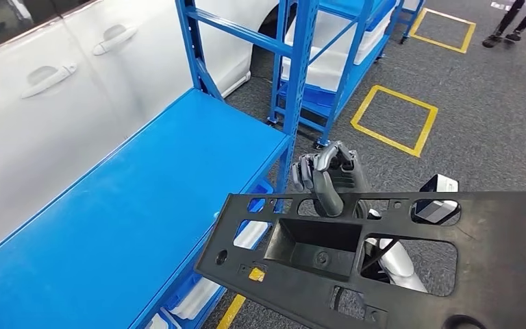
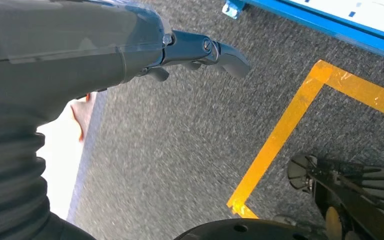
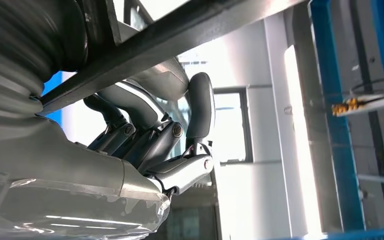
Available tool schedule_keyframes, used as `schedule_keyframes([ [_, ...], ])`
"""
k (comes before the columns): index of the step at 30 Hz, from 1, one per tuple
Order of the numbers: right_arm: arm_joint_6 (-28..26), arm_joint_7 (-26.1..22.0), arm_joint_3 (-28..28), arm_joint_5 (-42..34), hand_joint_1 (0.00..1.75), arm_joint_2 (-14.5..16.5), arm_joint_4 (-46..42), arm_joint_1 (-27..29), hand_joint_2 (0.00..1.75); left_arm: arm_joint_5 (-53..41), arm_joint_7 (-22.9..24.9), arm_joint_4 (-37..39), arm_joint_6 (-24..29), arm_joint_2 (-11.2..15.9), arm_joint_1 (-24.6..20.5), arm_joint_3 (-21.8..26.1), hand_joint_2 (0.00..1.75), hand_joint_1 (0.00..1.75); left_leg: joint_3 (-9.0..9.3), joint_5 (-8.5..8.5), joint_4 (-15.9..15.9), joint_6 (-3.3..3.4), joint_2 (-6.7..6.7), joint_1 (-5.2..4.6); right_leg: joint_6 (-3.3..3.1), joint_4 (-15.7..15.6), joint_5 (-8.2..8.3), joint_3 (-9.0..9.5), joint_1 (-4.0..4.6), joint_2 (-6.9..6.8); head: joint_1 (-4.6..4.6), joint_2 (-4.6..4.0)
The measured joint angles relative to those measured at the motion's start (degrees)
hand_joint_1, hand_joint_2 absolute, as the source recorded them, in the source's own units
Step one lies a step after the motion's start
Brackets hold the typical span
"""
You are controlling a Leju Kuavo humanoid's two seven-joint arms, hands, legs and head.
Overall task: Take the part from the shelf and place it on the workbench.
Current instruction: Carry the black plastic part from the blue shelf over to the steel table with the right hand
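The part (image 1: 500, 267) is a large flat black plastic panel with several cut-outs. It hangs tilted in the air just right of the blue shelf surface (image 1: 130, 219) in the head view. My right hand (image 1: 330, 179) grips its far edge, fingers curled over the rim. In the right wrist view those fingers (image 3: 165, 140) wrap under the panel's dark edge (image 3: 180, 25). My left hand (image 2: 130, 55) hangs over the grey carpet, fingers stretched out and holding nothing.
White car doors (image 1: 55, 103) stand behind the shelf. A second blue rack (image 1: 335, 55) holds white bins further back. Yellow tape squares (image 1: 394, 120) mark the carpet. A person's feet (image 1: 507, 34) stand at the far right. White bins (image 1: 198, 301) sit under the shelf.
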Motion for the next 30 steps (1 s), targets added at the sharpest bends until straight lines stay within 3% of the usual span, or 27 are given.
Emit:
schedule_keyframes([
  [2, 0.0, 0.0, 0.0, 0.0, 1.75, 0.0, 0.0, -0.1, 1.75, 0.0, 0.0, 0.0, 0.0, -0.1, -0.1, 0.0, 1.75, 0.0, -0.36, 0.3, 0.0, -0.57, -1.3, 0.08, -0.31, -3.4, 0.99, 1.37, 0.16, 1.67, 0.0, 0.0],
  [4, 0.0, 0.0, 0.0, 0.0, 1.75, 0.0, 0.0, -0.2, 1.75, 0.0, 0.0, 0.0, 0.0, -0.1, -0.2, 0.0, 1.75, 0.0, -0.72, 0.72, -0.3, -1.36, -2.71, 0.09, -0.61, -3.8, 1.27, 1.43, 0.16, 0.46, 0.0, 0.0],
  [5, 0.0, 0.0, 0.0, 0.0, 1.75, 0.0, 0.0, -0.3, 1.75, 0.0, 0.0, 0.0, 0.0, 0.0, -0.3, 0.0, 1.75, 0.0, -0.85, 0.73, -0.3, -1.63, -2.72, 0.04, -0.86, -4.1, 1.5, 1.56, 0.04, -0.29, 0.0, 0.0],
  [7, 0.0, 0.0, 0.0, 0.0, 1.75, 0.1, 0.0, -0.4, 1.75, 0.0, 0.1, 0.0, 0.0, 0.1, -0.2, 0.0, 1.75, 0.0, -2.48, -1.39, 2.8, -2.09, 0.01, -0.2, -1.45, -4.9, 1.96, 1.84, -0.26, -2.0, -0.07, 0.0],
  [9, 0.1, 0.0, 0.0, -0.1, 1.75, 0.2, 0.0, -0.2, 1.75, 0.0, 0.1, 0.0, 0.0, 0.1, -0.1, 0.0, 1.75, 0.0, -6.02, -5.57, 10.5, -2.5, 3.59, -0.18, -1.77, -5.0, 2.04, 1.93, -0.1, -3.71, -0.14, 0.0],
  [11, 0.1, 0.1, 0.0, -0.1, 1.75, 0.2, 0.1, 0.0, 1.75, 0.0, 0.1, 0.0, 0.0, 0.2, -0.2, 0.0, 1.75, 0.0, -8.58, -7.57, 16.2, -2.82, 4.62, -0.11, -1.8, -5.0, 1.93, 1.91, 0.02, -5.4, -0.13, 0.0],
  [12, 0.1, 0.1, 0.0, -0.1, 1.75, 0.2, 0.1, 0.0, 1.75, 0.0, 0.1, 0.0, 0.0, 0.2, -0.1, 0.0, 1.75, 0.0, -8.3, -7.01, 16.1, -2.88, 4.9, -0.1, -1.76, -4.9, 1.85, 1.94, 0.04, -6.17, -0.13, 0.0],
  [13, 0.1, 0.1, 0.0, -0.1, 1.75, 0.2, 0.1, 0.0, 1.75, 0.0, 0.1, 0.0, 0.1, 0.2, 0.0, 0.0, 1.75, 0.0, -6.8, -5.56, 13.6, -2.87, 5.26, -0.1, -1.66, -4.9, 1.72, 2.01, 0.05, -6.84, -0.13, 0.0],
  [16, 0.3, 0.1, 0.0, -0.1, 1.75, 0.2, 0.0, 0.0, 1.75, 0.0, 0.4, 0.0, 0.1, 0.3, 0.7, 0.0, 1.75, 0.0, -0.17, -1.44, 2.2, -2.2, 8.32, -0.34, -1.02, -4.4, 1.05, 2.34, 0.49, -8.26, -0.11, 0.0],
  [17, 0.4, 0.1, 0.0, -0.1, 1.75, 0.2, 0.0, -0.1, 1.75, 0.0, 0.4, 0.0, 0.2, 0.3, 0.9, 0.0, 1.75, 0.0, 0.75, -1.09, 0.5, -1.8, 8.85, -0.43, -0.75, -4.3, 0.85, 2.39, 0.69, -8.65, -0.1, 0.0],
  [19, 0.7, 0.1, 0.0, -0.1, 1.75, 0.3, 0.0, -0.1, 1.75, 0.1, 0.4, 0.0, 0.2, 0.3, 0.9, 0.0, 1.75, 0.0, 0.72, -0.97, 0.0, -0.97, 7.83, -0.49, -0.22, -4.2, 0.63, 2.44, 0.83, -9.59, -0.07, 0.0],
  [20, 0.8, 0.1, 0.1, -0.1, 1.75, 0.3, 0.0, -0.1, 1.75, 0.1, 0.4, 0.0, 0.2, 0.2, 0.8, 0.0, 1.75, 0.0, 0.66, -0.87, -0.1, -0.69, 7.26, -0.41, 0.14, -4.0, 0.37, 2.5, 0.7, -9.4, -0.07, 0.0],
  [22, 1.2, 0.1, 0.1, -0.2, 1.75, 0.4, 0.0, 0.0, 1.75, 0.2, 0.4, 0.0, 0.2, 0.2, 0.7, 0.0, 1.75, 0.0, 0.65, -0.61, -0.4, -0.08, 6.25, -0.17, 0.79, -1.3, -1.64, 1.4, 0.41, -7.12, -0.07, 0.0],
  [24, 1.4, 0.2, 0.1, -0.3, 1.75, 0.4, 0.0, 0.2, 1.75, 0.2, 0.4, 0.0, 0.3, 0.1, 0.6, 0.0, 1.75, 0.0, 0.55, -0.47, -0.4, 0.32, 5.24, -0.09, 1.14, 5.7, -5.32, -1.98, 0.21, -4.45, -0.07, 0.0],
  [26, 1.4, 0.6, 0.2, -0.4, 1.75, 0.4, 0.0, 0.5, 1.75, 0.2, 0.5, 0.0, 0.4, 0.1, 0.5, 0.0, 1.75, 0.0, 0.39, -0.4, -0.3, 0.46, 3.94, -0.14, 1.2, 11.9, -7.24, -5.23, 0.19, -3.8, -0.07, 0.0],
  [27, 1.3, 0.7, 0.2, -0.4, 1.75, 0.4, 0.0, 0.6, 1.75, 0.1, 0.5, 0.0, 0.4, 0.1, 0.4, 0.0, 1.75, 0.0, 0.35, -0.38, -0.2, 0.46, 3.17, -0.16, 1.11, 12.1, -6.52, -5.5, 0.2, -3.68, -0.07, 0.0],
  [28, 1.2, 0.9, 0.3, -0.4, 1.75, 0.4, -0.1, 0.7, 1.75, 0.1, 0.5, 0.0, 0.5, 0.1, 0.3, 0.0, 1.75, 0.0, 0.33, -0.35, -0.1, 0.45, 2.42, -0.16, 0.94, 10.3, -4.89, -4.73, 0.2, -3.45, -0.07, 0.0],
  [30, 1.1, 1.0, 0.3, -0.4, 1.75, 0.4, -0.3, 0.7, 1.75, 0.0, 0.7, 0.0, 0.5, 0.0, 0.0, 0.0, 1.75, 0.0, 0.32, -0.22, 0.0, 0.23, 0.93, -0.18, 0.33, 2.6, -0.94, -1.18, 0.19, -1.35, -0.07, 0.0],
])
